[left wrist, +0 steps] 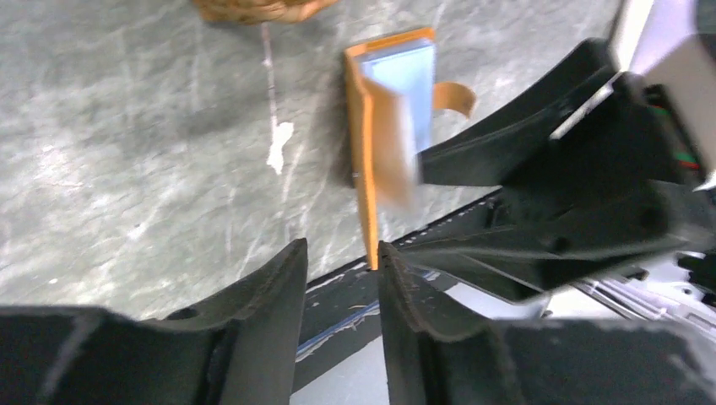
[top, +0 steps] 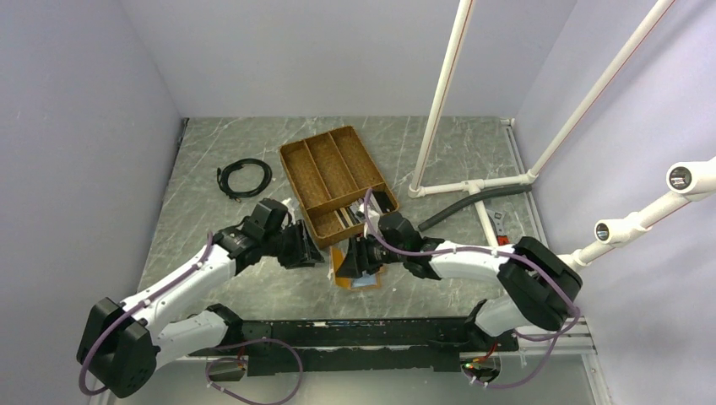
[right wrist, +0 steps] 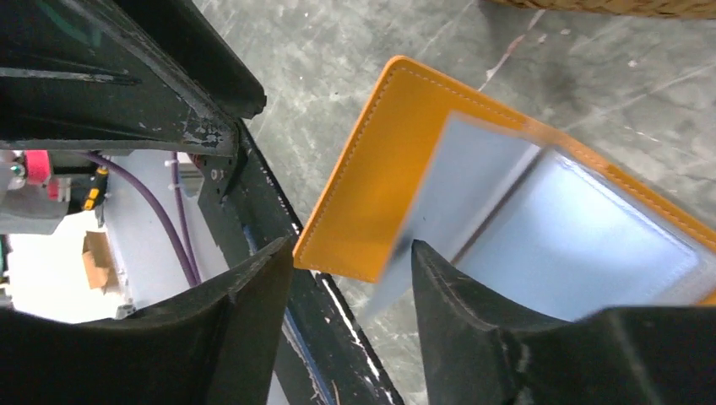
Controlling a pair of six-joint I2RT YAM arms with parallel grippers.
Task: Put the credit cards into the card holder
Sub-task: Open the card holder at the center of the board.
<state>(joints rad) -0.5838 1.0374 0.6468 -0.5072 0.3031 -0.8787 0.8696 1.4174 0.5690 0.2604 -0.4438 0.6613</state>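
Note:
The card holder (top: 355, 276) lies open on the table just in front of the wicker tray, orange outside with pale blue-grey lining. In the right wrist view the card holder (right wrist: 397, 194) is spread open, and a blurred pale grey leaf (right wrist: 460, 190) stands up from it beside my right finger; I cannot tell whether it is a card or a sleeve. My right gripper (right wrist: 353, 245) is open over the holder's near corner. My left gripper (left wrist: 342, 249) is open and empty, just short of the holder's orange edge (left wrist: 366, 169). Some cards (top: 344, 221) lie in the tray's near compartment.
The brown divided wicker tray (top: 297, 173) stands behind the holder. A coiled black cable (top: 245, 177) lies at the back left. White pipes (top: 439, 101) and a grey hose (top: 460, 209) stand at the right. The black base rail (top: 371, 331) runs along the near edge.

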